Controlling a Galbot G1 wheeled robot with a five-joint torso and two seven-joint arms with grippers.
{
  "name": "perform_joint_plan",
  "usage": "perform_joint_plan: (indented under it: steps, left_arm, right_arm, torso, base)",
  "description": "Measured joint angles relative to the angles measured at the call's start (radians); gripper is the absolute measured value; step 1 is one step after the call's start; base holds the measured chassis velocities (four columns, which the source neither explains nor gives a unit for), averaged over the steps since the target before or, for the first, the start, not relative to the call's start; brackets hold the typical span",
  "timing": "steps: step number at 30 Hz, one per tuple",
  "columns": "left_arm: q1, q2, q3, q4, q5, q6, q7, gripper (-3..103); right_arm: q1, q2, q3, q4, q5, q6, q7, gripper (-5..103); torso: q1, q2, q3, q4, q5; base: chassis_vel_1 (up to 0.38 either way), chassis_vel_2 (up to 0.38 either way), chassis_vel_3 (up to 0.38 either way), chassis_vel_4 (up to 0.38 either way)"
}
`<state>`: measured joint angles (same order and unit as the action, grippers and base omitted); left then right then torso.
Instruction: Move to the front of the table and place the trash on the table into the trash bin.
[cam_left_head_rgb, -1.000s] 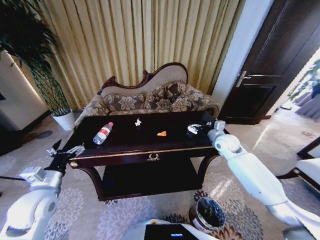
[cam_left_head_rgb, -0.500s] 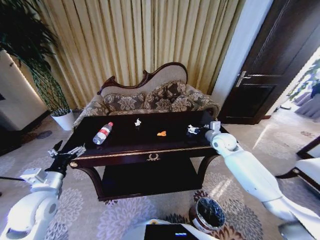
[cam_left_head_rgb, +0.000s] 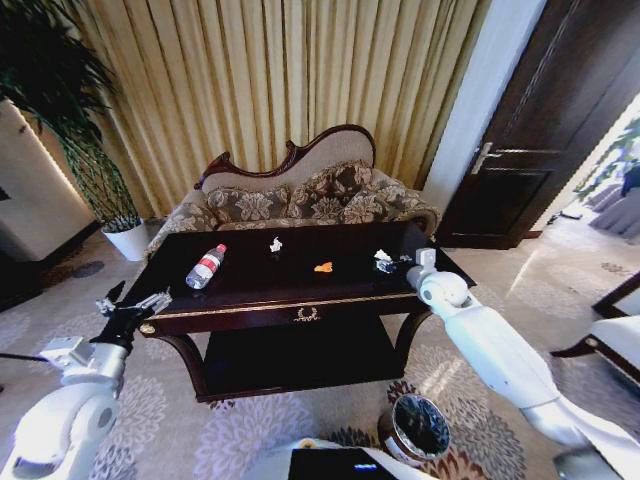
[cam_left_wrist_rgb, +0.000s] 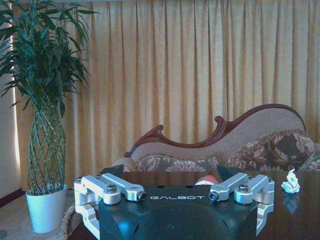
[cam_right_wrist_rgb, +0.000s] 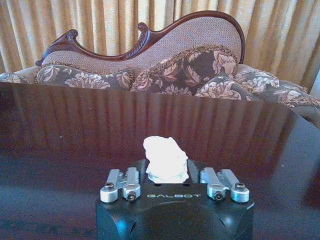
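The dark table (cam_left_head_rgb: 250, 284) stands before me with trash on it: a clear bottle (cam_left_head_rgb: 205, 266) with a red label at the left, a small white scrap (cam_left_head_rgb: 276, 244) at the back, an orange scrap (cam_left_head_rgb: 323, 267) in the middle. At the table's right end, my right gripper (cam_left_head_rgb: 399, 263) is closing around a crumpled white piece (cam_right_wrist_rgb: 165, 159), which lies between its fingers (cam_right_wrist_rgb: 123, 185) on the tabletop. My left gripper (cam_left_head_rgb: 135, 309) hangs open off the table's left front corner, holding nothing. The trash bin (cam_left_head_rgb: 418, 428) stands on the carpet at my lower right.
A floral sofa (cam_left_head_rgb: 300, 198) stands right behind the table, with curtains behind it. A tall potted plant (cam_left_head_rgb: 70, 130) is at the far left and a dark door (cam_left_head_rgb: 540, 130) at the right. Patterned carpet lies between me and the table.
My right gripper has come down a little at the table's right end, closing in around the crumpled white piece. The left arm has stayed put.
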<state>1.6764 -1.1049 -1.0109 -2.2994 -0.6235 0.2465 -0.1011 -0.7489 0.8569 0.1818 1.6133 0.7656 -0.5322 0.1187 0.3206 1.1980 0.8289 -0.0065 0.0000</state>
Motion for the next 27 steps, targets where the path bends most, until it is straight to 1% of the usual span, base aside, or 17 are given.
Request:
perform_joint_plan:
  steps: [1,3,4,5,6,9,10,12,13,15,22,26,27]
  left_arm:
    - [0.000,0.000,0.000,0.000,0.000,0.000,0.000,100]
    - [0.000,0.000,-0.002,-0.001,-0.001,0.000,0.000,100]
    - [0.000,0.000,-0.002,-0.001,-0.001,0.000,0.000,100]
    - [0.001,-0.001,-0.002,-0.001,-0.001,-0.001,0.000,100]
    - [0.001,-0.001,-0.002,-0.001,-0.001,-0.001,0.000,100]
    - [0.000,-0.004,-0.003,-0.003,-0.001,-0.002,0.001,100]
    - [0.000,-0.004,-0.003,-0.003,-0.001,-0.002,0.001,100]
    - [0.000,-0.006,-0.002,-0.003,-0.001,-0.002,0.002,100]
    - [0.000,-0.006,-0.002,-0.003,-0.001,-0.002,0.002,100]
    - [-0.001,-0.010,0.000,-0.003,-0.001,-0.003,0.002,100]
    - [-0.001,-0.012,0.001,-0.003,-0.001,-0.004,0.003,100]
    - [-0.001,-0.013,0.001,-0.004,-0.001,-0.004,0.004,100]
    - [-0.002,-0.015,0.001,-0.004,-0.001,-0.005,0.004,100]
  right_arm:
    - [-0.001,0.000,0.002,0.000,-0.001,0.001,0.000,48]
    - [-0.003,0.000,0.006,0.000,-0.002,0.002,0.000,37]
    - [-0.003,0.000,0.006,0.000,-0.002,0.002,0.000,37]
    - [-0.004,0.000,0.009,0.001,-0.002,0.003,0.000,32]
    - [-0.004,0.000,0.009,0.001,-0.002,0.003,0.000,32]
    - [-0.008,-0.005,0.017,0.007,-0.002,0.005,0.000,16]
    - [-0.008,-0.005,0.017,0.007,-0.002,0.005,0.000,16]
    - [-0.013,-0.006,0.022,0.012,-0.002,0.006,0.000,5]
    - [-0.013,-0.006,0.022,0.012,-0.002,0.006,0.000,5]
    - [-0.026,-0.007,0.033,0.022,-0.001,0.008,0.000,1]
    - [-0.048,-0.007,0.054,0.036,0.001,0.017,0.000,0]
    - [-0.064,-0.005,0.091,0.058,0.016,0.038,0.000,0]
    - [-0.076,-0.005,0.124,0.076,0.028,0.043,0.000,0]
  torso:
    - [0.000,0.000,0.000,0.0000,0.0000]
    - [0.000,0.000,0.000,0.0000,0.0000]
    - [0.000,0.000,0.000,0.0000,0.0000]
    - [0.000,0.000,0.000,0.0000,0.0000]
    - [0.000,0.000,0.000,0.0000,0.0000]
    - [0.000,0.000,0.000,0.0000,0.0000]
    - [0.000,0.000,0.000,0.0000,0.0000]
    - [0.000,0.000,0.000,0.0000,0.0000]
    - [0.000,0.000,0.000,0.0000,0.0000]
    - [0.000,0.000,0.000,0.0000,-0.0001]
    - [0.000,0.000,0.000,0.0000,0.0000]
    - [0.000,0.000,0.000,0.0000,0.0000]
    - [0.000,0.000,0.000,0.0003,0.0001]
  base:
    - [0.000,0.000,0.000,0.000]
    - [0.000,0.000,0.000,0.000]
    - [0.000,0.000,0.000,0.000]
    - [0.000,0.000,0.000,0.000]
    - [0.000,0.000,0.000,0.000]
    - [0.000,0.000,0.000,0.000]
    - [0.000,0.000,0.000,0.000]
    - [0.000,0.000,0.000,0.000]
    - [0.000,0.000,0.000,0.000]
    - [0.000,0.000,0.000,0.000]
    - [0.000,0.000,0.000,0.000]
    - [0.000,0.000,0.000,0.000]
    - [0.000,0.000,0.000,0.000]
